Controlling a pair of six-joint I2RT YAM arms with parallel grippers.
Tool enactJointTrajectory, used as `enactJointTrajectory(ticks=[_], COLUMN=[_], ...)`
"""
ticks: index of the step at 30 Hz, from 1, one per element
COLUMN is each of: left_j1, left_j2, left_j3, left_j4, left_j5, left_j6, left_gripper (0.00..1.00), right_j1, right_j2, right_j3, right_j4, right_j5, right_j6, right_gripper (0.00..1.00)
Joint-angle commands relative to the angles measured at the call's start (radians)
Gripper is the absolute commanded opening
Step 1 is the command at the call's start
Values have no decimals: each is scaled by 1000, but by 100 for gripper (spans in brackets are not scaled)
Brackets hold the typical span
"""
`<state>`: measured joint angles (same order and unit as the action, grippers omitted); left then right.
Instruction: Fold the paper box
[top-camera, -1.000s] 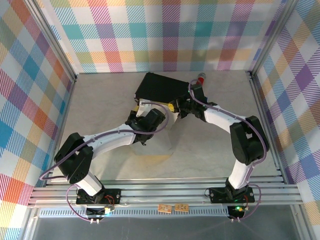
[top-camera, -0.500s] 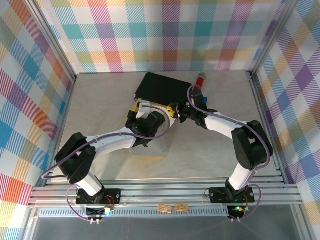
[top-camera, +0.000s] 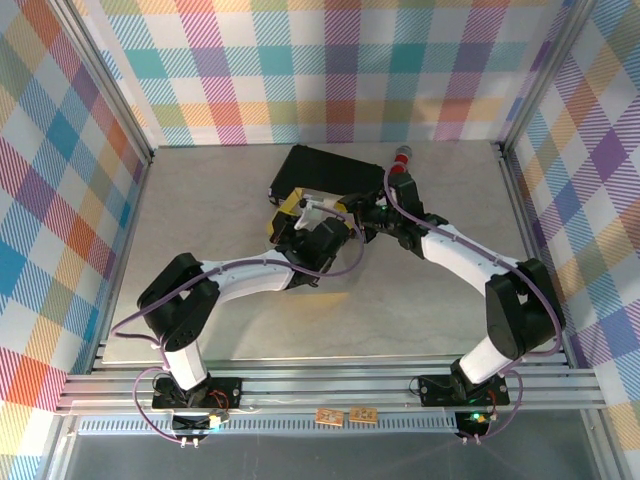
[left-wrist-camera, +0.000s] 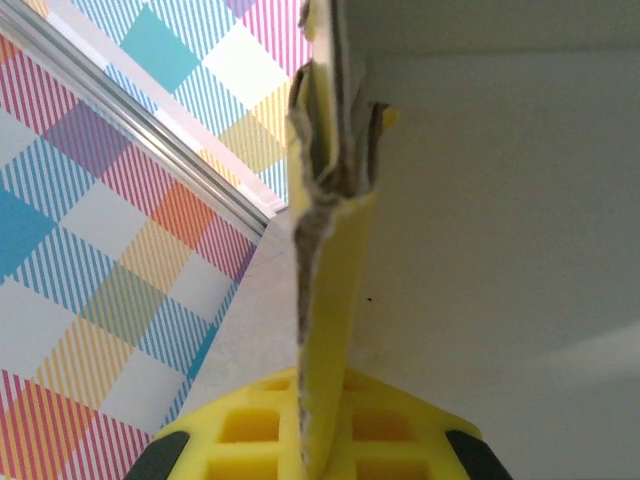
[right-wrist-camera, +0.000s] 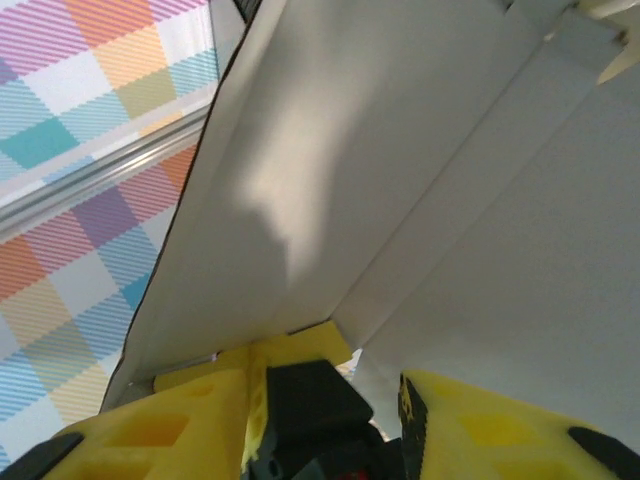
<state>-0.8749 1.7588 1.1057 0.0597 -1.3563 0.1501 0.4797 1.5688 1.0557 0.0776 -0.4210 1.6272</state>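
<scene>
Paper box (left-wrist-camera: 330, 300) pinched edgewise in left fingers (left-wrist-camera: 250, 430), beside black case (top-camera: 325, 172).

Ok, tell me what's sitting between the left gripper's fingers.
The paper box: the left wrist view shows its yellow cardboard edge, frayed at the far end, clamped in the left gripper.

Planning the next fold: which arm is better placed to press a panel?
Probably right: the right pincer is open, facing the whitish inside of the paper box, while the left pincer clamps its edge.
</scene>
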Motion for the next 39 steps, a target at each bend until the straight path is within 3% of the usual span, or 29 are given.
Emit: enactJointTrajectory(ticks=[1, 8, 14, 26, 36, 39], left_j1=[-6, -3, -2, -3, 2, 17], left_j2=[-1, -29, -15, -8, -58, -93], left_j3=[8, 31, 46, 59, 32, 28], left_j4=[23, -132, -161, -233, -261, -294], left_j5=[-39, 21, 33, 52, 161, 237], left_j6=[-2, -148, -167, -267, -373, -436], left_gripper=[0, 0, 0, 0, 0, 11], right_j1=[-2, -3, -10, -11, 19, 27], right_j2=[-4, -10, -25, 149, 197, 203], right_j3=[29, 50, 43, 131, 119, 107], right_j4=[-54, -20, 71, 218, 239, 251], right_j5=[-26, -12, 25, 5, 30, 52], right_j6=[-39, -72, -68, -9, 23, 24], right_gripper=[43, 43, 51, 53, 11, 0])
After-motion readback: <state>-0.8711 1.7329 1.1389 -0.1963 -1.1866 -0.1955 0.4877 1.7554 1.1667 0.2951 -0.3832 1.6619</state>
